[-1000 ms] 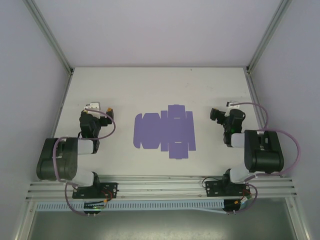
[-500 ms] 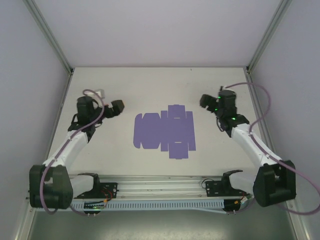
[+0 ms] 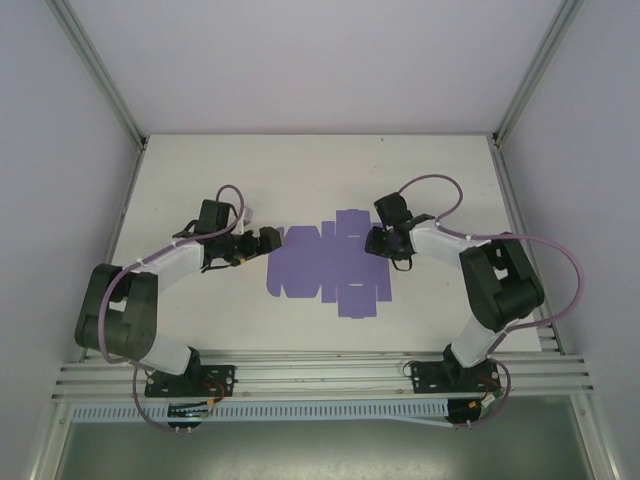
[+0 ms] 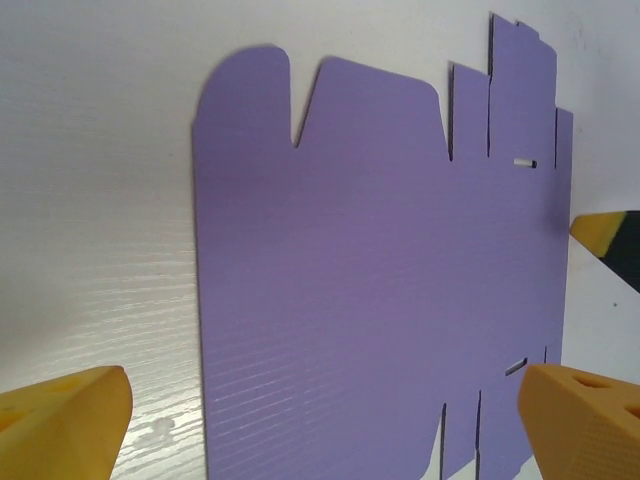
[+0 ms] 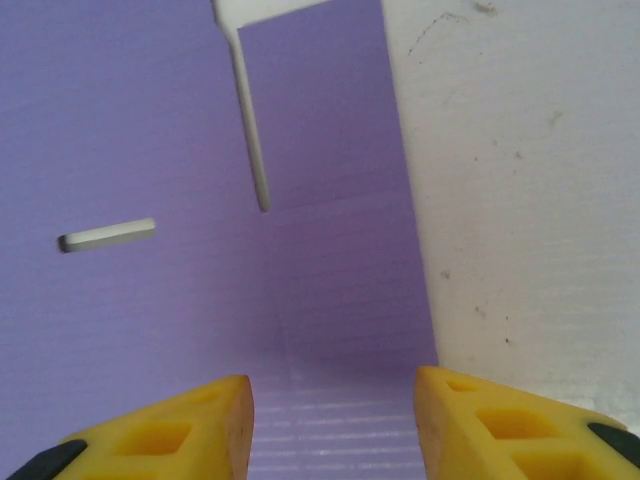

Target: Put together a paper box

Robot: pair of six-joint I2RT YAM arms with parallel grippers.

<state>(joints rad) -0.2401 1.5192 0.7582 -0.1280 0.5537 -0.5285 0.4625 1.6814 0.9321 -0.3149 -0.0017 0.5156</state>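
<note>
The paper box (image 3: 328, 262) is a flat lavender die-cut sheet with flaps and slots, lying in the middle of the white table. My left gripper (image 3: 268, 240) hovers at its left edge. In the left wrist view it (image 4: 325, 430) is wide open, yellow fingertips (image 4: 60, 420) far apart with the sheet (image 4: 370, 280) flat beyond them. My right gripper (image 3: 378, 240) is over the sheet's right edge. In the right wrist view it (image 5: 335, 430) is partly narrowed but still open, its fingers (image 5: 510, 430) straddling a strip of the sheet (image 5: 330, 300) beside bare table.
The white table (image 3: 300, 170) has aluminium frame posts (image 3: 100, 75) at its back corners and plain walls around it. A slotted rail (image 3: 320, 375) runs along the near edge, where both arm bases are bolted.
Both arms have swung in from the table's sides to the sheet's left and right edges. The right jaws have narrowed. The sheet has not moved.
</note>
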